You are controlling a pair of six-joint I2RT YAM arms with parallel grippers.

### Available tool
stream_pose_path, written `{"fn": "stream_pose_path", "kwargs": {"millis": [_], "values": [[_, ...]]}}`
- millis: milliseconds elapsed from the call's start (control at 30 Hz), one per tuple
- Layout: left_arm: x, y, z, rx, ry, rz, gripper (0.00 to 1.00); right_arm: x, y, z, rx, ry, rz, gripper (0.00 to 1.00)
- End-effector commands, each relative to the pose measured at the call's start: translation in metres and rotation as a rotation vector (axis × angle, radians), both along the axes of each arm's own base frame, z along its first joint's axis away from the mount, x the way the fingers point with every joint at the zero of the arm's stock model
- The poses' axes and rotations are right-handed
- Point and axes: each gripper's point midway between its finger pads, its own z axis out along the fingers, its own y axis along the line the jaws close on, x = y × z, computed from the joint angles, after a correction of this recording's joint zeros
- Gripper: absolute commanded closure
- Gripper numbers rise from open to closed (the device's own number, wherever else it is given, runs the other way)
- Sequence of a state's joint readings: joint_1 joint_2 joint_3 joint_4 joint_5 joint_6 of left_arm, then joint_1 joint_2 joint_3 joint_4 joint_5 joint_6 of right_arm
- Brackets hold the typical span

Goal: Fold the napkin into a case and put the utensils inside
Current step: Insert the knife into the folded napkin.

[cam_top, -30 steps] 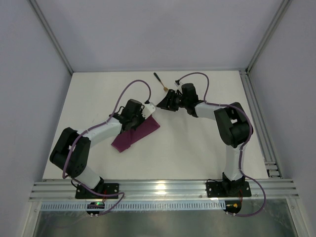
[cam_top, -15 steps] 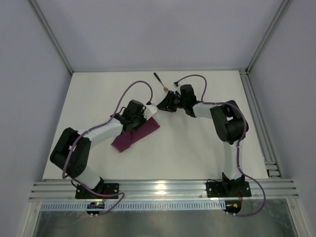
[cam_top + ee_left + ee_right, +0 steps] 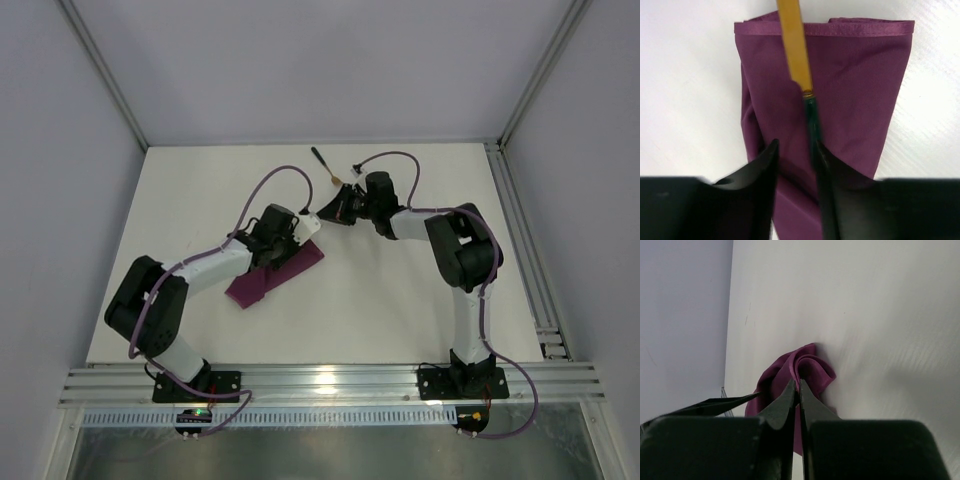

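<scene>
The napkin (image 3: 268, 280) lies as a folded magenta-purple strip left of the table's centre. In the left wrist view its hemmed end (image 3: 855, 90) points away from me. The knife (image 3: 795, 50) lies lengthwise over it, gold blade past the hem, its dark handle running along my right finger. My left gripper (image 3: 796, 145) is open just above the cloth (image 3: 300, 226). My right gripper (image 3: 799, 386) is shut, clear of the napkin (image 3: 785, 371), and meets the left gripper (image 3: 322, 213). The fork (image 3: 324, 166) lies alone beyond both grippers.
White table (image 3: 400, 300) inside pale walls. An aluminium rail (image 3: 525, 240) runs along the right edge and another along the near edge. A thin dark point (image 3: 730, 401) reaches in from the left in the right wrist view.
Both grippers have edged closer together over the napkin's far end. The napkin and the fork have not moved.
</scene>
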State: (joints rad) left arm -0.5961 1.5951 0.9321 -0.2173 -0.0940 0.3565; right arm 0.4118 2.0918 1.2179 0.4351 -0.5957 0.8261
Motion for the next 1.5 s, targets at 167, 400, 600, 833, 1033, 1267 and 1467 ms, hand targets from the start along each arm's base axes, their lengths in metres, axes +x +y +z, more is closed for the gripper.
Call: {"fn": "stream_pose_path", "kwargs": {"millis": [167,400,600,833,1033,1267,1467], "values": [[0.01,-0.009,0.03,-0.029,-0.028,0.009,0.45,0.004,0.002,0.008,0.035,-0.081,-0.018,0.96],[-0.022,0.038,0.061,-0.03,0.136,0.099,0.57,-0.003,0.01,0.015,0.08,-0.094,-0.033,0.96],[-0.065,0.128,0.03,0.183,0.284,0.261,0.71,-0.015,0.018,0.02,0.113,-0.101,-0.047,0.96],[-0.098,0.154,-0.014,0.247,0.409,0.308,0.73,-0.02,0.034,0.021,0.135,-0.093,-0.042,0.96],[-0.1,0.145,-0.041,0.23,0.489,0.311,0.75,-0.029,0.053,0.02,0.139,-0.103,-0.035,0.96],[-0.097,0.139,-0.043,0.194,0.475,0.289,0.77,-0.04,0.073,0.015,0.154,-0.113,-0.06,0.96],[-0.094,0.138,-0.04,0.183,0.452,0.288,0.77,-0.046,0.088,-0.002,0.135,-0.083,-0.054,0.96]]}}
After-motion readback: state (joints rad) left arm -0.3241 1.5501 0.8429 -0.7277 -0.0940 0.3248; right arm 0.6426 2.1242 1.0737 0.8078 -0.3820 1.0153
